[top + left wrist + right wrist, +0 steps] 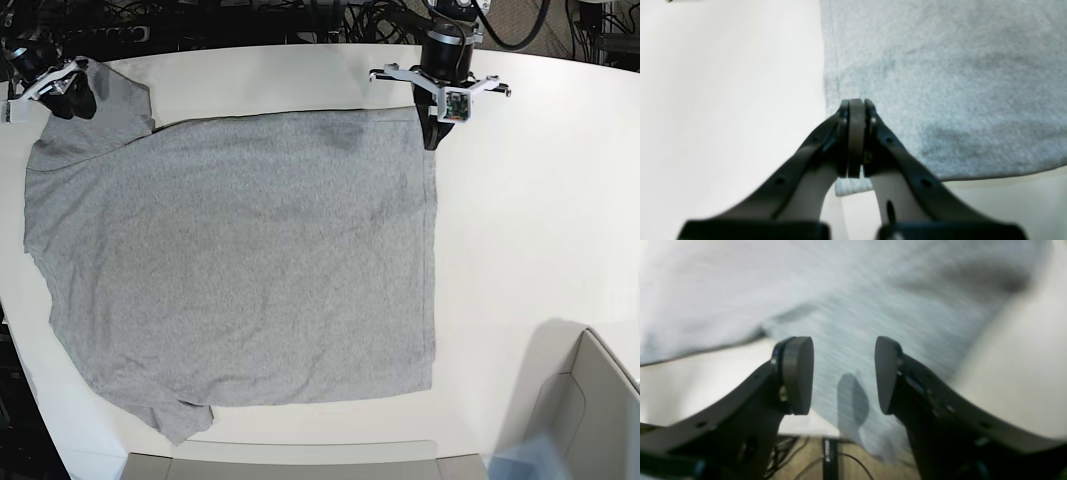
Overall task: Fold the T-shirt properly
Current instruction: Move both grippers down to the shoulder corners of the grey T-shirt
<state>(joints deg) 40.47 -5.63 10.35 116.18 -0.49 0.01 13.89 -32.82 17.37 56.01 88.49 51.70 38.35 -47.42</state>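
Where T-shirt (pixel 240 260) lies: white table (pixel 530 220).

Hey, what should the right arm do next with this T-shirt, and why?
Probably lower the right claw and close it on the sleeve beneath it. Its pads stand apart with grey fabric under them, while the left claw is shut and empty above the T-shirt at its hem corner. Once both corners are held, the fold could begin.

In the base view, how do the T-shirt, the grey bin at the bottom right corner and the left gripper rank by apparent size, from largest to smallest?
1. T-shirt, by far the largest, spread flat on the table.
2. Grey bin, cut off by the frame edge, so only its visible part counts.
3. Left gripper, smallest, at the shirt's corner.
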